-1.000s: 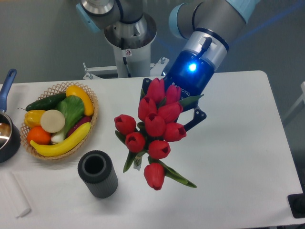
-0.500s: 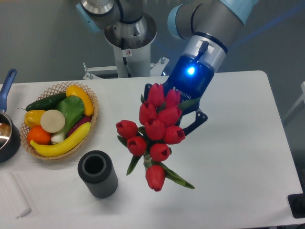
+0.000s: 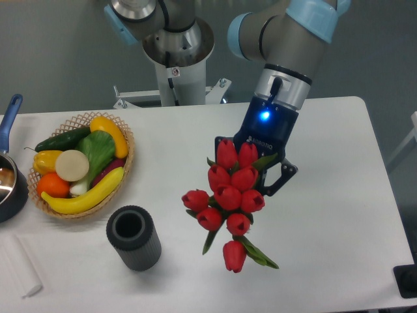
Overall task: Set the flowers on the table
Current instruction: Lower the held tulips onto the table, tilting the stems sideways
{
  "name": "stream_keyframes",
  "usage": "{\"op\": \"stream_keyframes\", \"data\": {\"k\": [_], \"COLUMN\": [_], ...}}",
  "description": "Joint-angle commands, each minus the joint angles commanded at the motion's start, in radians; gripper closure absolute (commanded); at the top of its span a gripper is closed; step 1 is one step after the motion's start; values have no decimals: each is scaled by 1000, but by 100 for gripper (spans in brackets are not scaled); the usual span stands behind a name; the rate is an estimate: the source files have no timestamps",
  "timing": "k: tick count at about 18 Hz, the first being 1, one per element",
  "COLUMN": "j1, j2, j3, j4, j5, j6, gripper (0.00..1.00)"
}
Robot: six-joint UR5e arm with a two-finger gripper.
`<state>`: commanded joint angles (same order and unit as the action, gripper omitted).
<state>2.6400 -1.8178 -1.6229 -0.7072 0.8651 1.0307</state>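
A bunch of red tulip flowers [image 3: 229, 195] with green leaves hangs over the middle of the white table [image 3: 326, 215], heads pointing toward the camera. My gripper [image 3: 255, 171] sits right behind the bunch and is shut on the stems, which the flower heads hide. Only one dark finger [image 3: 281, 179] shows at the bunch's right side. I cannot tell whether the lowest tulip touches the tabletop.
A dark grey ribbed vase [image 3: 133, 237] stands left of the flowers near the front. A wicker basket [image 3: 81, 163] of fruit and vegetables is at the left, with a pot [image 3: 10, 182] at the left edge. A white block [image 3: 18, 264] lies front left.
The gripper and the flowers have moved to the right and toward the front of the table, away from the vase. The bunch looks smaller and lower than before.
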Motion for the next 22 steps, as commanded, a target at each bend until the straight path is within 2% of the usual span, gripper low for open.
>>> {"op": "stream_keyframes", "data": {"k": [3,7,12,16,22], "j1": [5,8,3,2,-2], "j2": [-2,3,0,-6,-17], "j3": [-21,-70,-103,-135,-152], "j4": [-2,-2,-8,-15,-66], "j5": [6,190,239,351,440], "j6": [54,140,236,333,431], "gripper": [56,56,56,56,56]}}
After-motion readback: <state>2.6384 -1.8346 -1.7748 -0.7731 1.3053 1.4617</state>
